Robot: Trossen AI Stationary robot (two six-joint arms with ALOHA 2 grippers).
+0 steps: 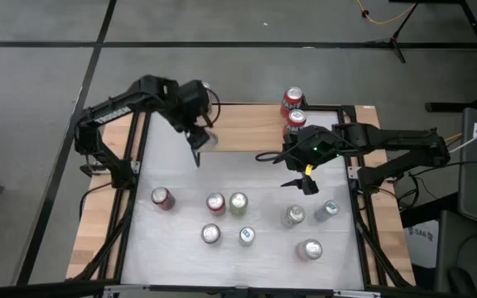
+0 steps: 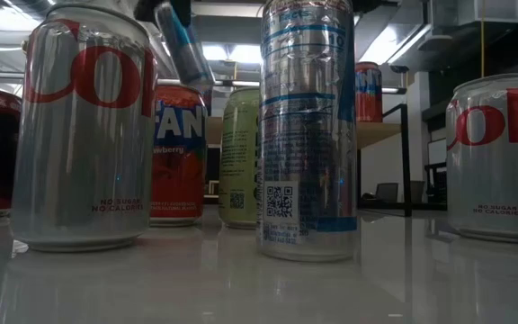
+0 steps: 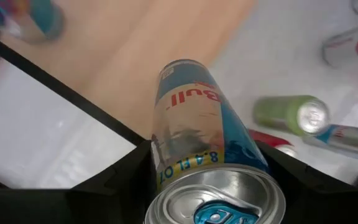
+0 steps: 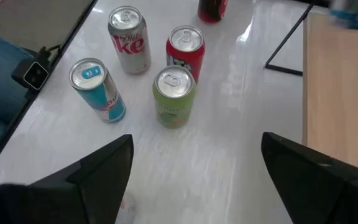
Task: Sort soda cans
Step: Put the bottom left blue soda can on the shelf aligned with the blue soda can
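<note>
Light blue can (image 3: 194, 149) pinched in left gripper (image 1: 200, 142); right gripper (image 1: 305, 182) spread, empty.

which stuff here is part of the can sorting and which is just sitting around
Part of the job:
- light blue can held by the left gripper
- cans standing on the white table
- two red cans on the wooden strip
- right gripper, open and empty over the table

Just lying about:
- orange cable on the floor
- black tripod leg
</note>
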